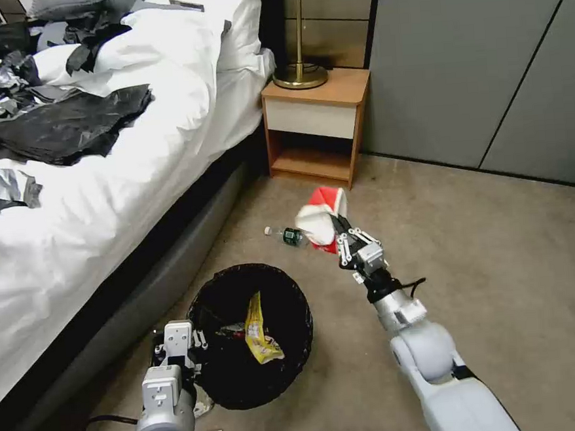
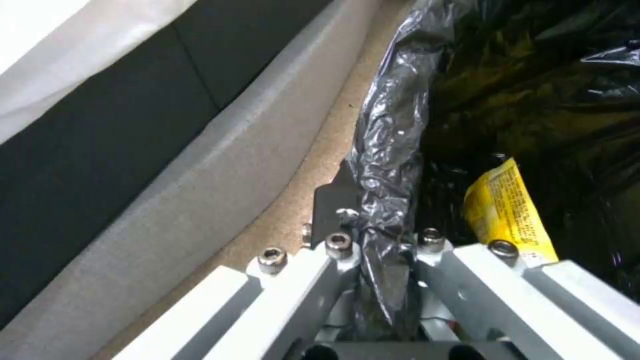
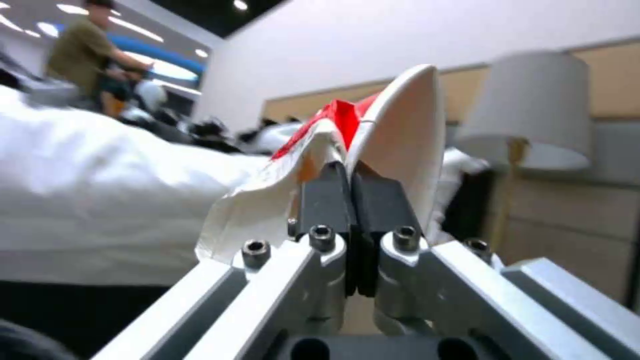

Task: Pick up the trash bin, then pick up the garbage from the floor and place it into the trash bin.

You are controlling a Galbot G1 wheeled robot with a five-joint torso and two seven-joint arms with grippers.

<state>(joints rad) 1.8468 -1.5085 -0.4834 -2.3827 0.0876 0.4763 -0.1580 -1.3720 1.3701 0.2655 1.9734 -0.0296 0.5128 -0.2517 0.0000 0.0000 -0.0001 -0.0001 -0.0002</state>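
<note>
Holding the red-and-white packet (image 1: 321, 223) mid-frame above the floor, your right gripper (image 1: 338, 233) has its jaws clamped on it. Your left gripper (image 1: 179, 354) pinches the trash bin (image 1: 253, 336) rim, lower centre. Next, I judge, carry the packet over the bin's mouth.

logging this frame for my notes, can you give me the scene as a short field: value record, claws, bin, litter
left claw: shut on the trash bin rim and its black liner, beside the bed
right claw: shut on the red-and-white packet, held up over the floor beyond the bin
in bin: yellow snack wrapper
on floor: clear bottle with green label, near the nightstand
on bed: black plastic sheets
</note>
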